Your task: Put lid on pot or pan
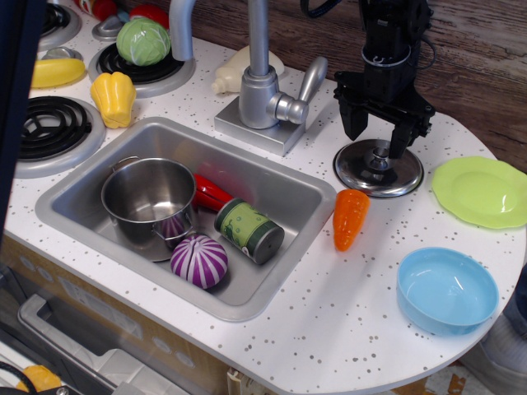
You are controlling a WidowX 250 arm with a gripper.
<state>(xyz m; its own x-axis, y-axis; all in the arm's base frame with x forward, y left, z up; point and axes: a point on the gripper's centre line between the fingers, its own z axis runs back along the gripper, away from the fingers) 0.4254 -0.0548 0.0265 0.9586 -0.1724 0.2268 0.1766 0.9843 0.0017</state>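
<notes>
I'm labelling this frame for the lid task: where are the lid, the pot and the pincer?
lid (362,174): the only view, left part of the dome.
pot (149,191): the only view, inner wall.
pincer (375,140): the only view, midway between fingertips, jaws open above the knob.

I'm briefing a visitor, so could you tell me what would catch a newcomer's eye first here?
Probably the black gripper, open and poised over the shiny lid on the counter right of the faucet. Then the steel pot in the sink, beside a purple onion and a green can.
</notes>
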